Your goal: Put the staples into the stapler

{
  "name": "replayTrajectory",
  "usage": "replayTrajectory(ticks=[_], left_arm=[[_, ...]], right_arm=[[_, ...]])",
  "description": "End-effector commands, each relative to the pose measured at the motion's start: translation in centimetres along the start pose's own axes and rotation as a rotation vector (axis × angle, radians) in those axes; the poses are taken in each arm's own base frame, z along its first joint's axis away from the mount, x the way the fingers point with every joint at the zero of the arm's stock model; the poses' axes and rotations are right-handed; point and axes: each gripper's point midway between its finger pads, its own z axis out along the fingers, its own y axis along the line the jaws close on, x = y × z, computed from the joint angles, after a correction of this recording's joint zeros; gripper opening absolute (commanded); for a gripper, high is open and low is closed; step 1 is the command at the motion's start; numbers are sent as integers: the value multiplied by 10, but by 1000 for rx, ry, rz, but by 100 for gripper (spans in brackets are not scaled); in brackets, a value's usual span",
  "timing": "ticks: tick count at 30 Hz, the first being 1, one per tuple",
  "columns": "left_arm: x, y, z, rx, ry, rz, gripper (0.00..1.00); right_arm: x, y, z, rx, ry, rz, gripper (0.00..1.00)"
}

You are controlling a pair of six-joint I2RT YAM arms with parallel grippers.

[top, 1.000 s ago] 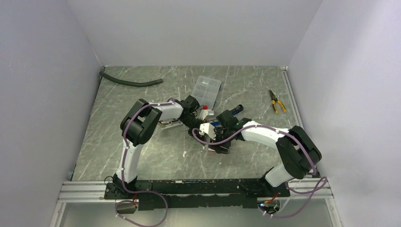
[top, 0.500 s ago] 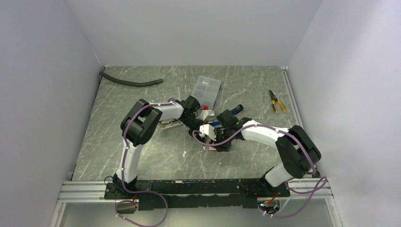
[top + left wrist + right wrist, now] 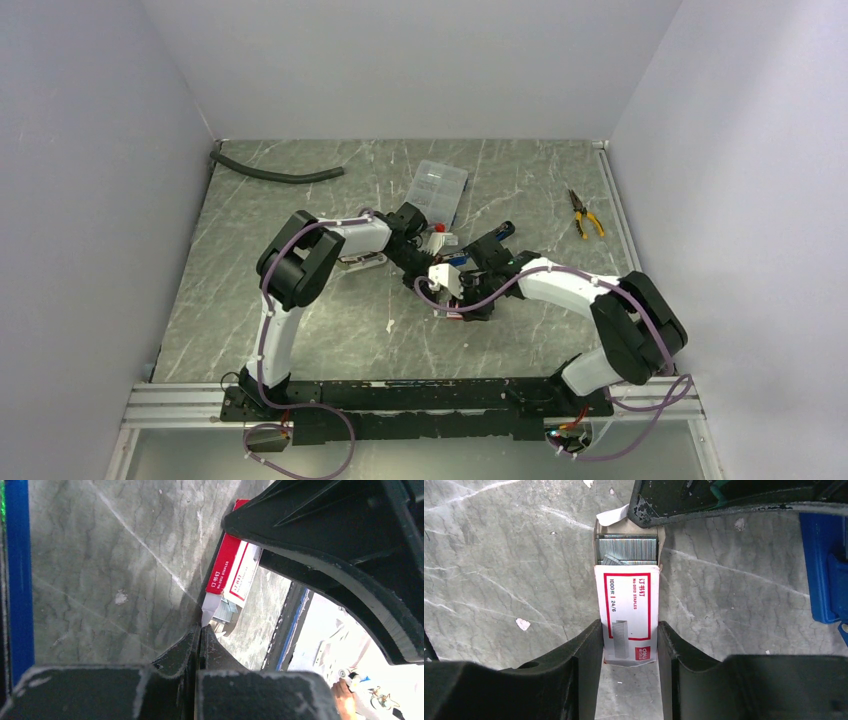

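Right hand [image 3: 629,630] clamped on small white red-trimmed cardboard box [image 3: 629,600].
Silvery-grey metal staple strips [image 3: 626,547] protrude at its 12 o'clock end; left hand [image 3: 200,632] has fingers together there.

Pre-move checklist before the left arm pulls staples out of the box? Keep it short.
1. Right gripper clamped on the staple box: ok.
2. Box slid open, staples exposed: ok.
3. Left gripper at the box's open end: ok.
4. Left gripper holding any staples: cannot tell; its fingers look shut.
5. Stapler open for loading: cannot tell, only a blue edge shows.
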Motion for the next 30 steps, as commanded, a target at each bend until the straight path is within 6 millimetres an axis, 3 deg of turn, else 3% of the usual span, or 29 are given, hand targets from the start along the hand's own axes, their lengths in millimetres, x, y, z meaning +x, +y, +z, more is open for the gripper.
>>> replayTrajectory(ticks=[1,22,30], left_arm=[[8,15,-6,-69,32,-17,3],[10,18,-3,-81,51,-18,3],[11,15,0,-74,57,-10,3]], right_arm=[[39,11,-12,-2,130,39,38],[47,14,-17,5,154,14,53],[16,5,-19,24,36,9,79]])
